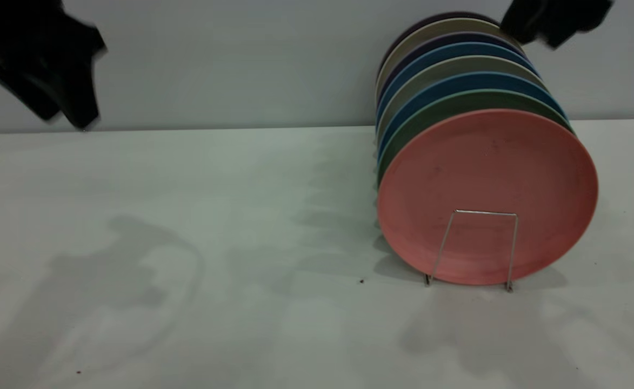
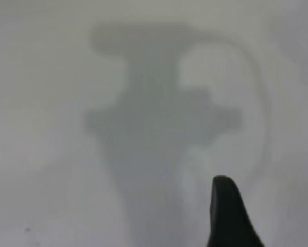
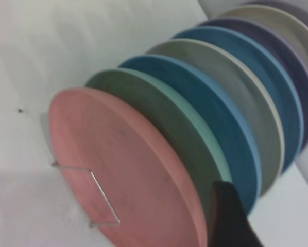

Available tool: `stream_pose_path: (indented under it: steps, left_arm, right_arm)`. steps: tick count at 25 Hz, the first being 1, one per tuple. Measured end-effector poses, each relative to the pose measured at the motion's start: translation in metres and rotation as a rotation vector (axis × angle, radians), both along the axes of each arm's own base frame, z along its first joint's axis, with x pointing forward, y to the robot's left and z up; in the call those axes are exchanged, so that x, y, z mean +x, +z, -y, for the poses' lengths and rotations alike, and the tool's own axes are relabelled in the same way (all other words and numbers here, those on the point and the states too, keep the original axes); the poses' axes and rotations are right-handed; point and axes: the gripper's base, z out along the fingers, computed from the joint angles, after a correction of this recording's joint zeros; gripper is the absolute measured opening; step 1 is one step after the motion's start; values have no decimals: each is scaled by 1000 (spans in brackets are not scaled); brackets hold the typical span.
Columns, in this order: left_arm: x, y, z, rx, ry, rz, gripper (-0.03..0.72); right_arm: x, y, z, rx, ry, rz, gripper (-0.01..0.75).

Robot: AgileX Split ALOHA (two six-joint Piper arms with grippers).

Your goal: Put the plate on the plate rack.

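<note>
Across the exterior view, the salmon-pink plate (image 1: 487, 189) is standing on edge in the wire plate rack (image 1: 471, 248), frontmost in a row of plates, with the rack's end loop crossing its lower face. A green plate (image 1: 403, 138) is sitting right behind it, then blue plates (image 1: 398, 116) and grey ones. The right gripper (image 1: 554, 21) is hanging above the far end of the row, apart from the pink plate; cannot tell how its fingers stand. The left gripper (image 1: 52, 75) is hovering well off to the other side, above the white table (image 1: 187, 243); its finger state is unreadable too.

Left wrist view: one dark fingertip (image 2: 228, 213) is showing over bare table and the arm's shadow (image 2: 159, 123).

Right wrist view: the racked pink plate (image 3: 128, 170) is lying below and ahead of the gripper, a fingertip (image 3: 231, 216) overlapping the row, grasping nothing visible.
</note>
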Motion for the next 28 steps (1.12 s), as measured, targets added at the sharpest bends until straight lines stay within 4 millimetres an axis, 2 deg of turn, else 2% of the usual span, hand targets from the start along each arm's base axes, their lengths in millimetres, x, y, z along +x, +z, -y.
stream_pose_path:
  steps: [5,11,17,20,23,28]
  left_arm:
    - [-21,47,-5,-17,5,101,437]
    - [-59,97,-11,-29,2,173,437]
    - [-115,141,-22,-52,1,299,437]
    - [-147,152,-28,-63,2,358,437]
    - [-181,155,-34,-72,5,397,437]
    - [-240,143,-45,-82,4,450,437]
  right_arm:
    - [-17,24,14,87,-115,-2,417]
    - [-47,57,33,195,-190,25,417]
    - [-91,91,55,354,-222,41,417]
    - [-113,102,66,421,-234,25,417]
    - [-135,109,76,478,-243,-8,417]
    - [-171,111,92,536,-235,-53,417]
